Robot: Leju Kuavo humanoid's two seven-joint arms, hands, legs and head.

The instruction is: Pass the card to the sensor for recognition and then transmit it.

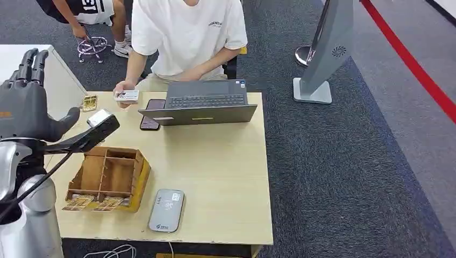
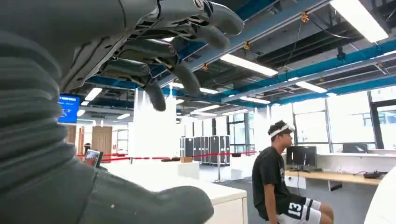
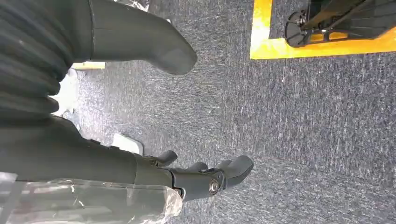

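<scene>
My left hand (image 1: 27,102) is raised at the table's left side, fingers upright and apart, with nothing in it; in the left wrist view its fingers (image 2: 154,70) and thumb (image 2: 140,200) stand apart around empty air. A person in a white tee holds a card (image 1: 127,96) at the far edge of the table (image 1: 226,177). My own black wrist camera (image 1: 102,124) on its mount is just right of my left hand. A grey card reader (image 1: 166,210) lies near the front edge. My right hand (image 3: 93,158) hangs over the carpet, its fingers (image 3: 210,179) loose and holding nothing.
A wooden divided box (image 1: 110,174) with cards (image 1: 91,203) at its front sits on the table's left. A laptop (image 1: 204,105), a phone (image 1: 152,114) and a loose card (image 1: 89,103) lie at the back. A grey kiosk (image 1: 328,48) stands on the carpet at the right.
</scene>
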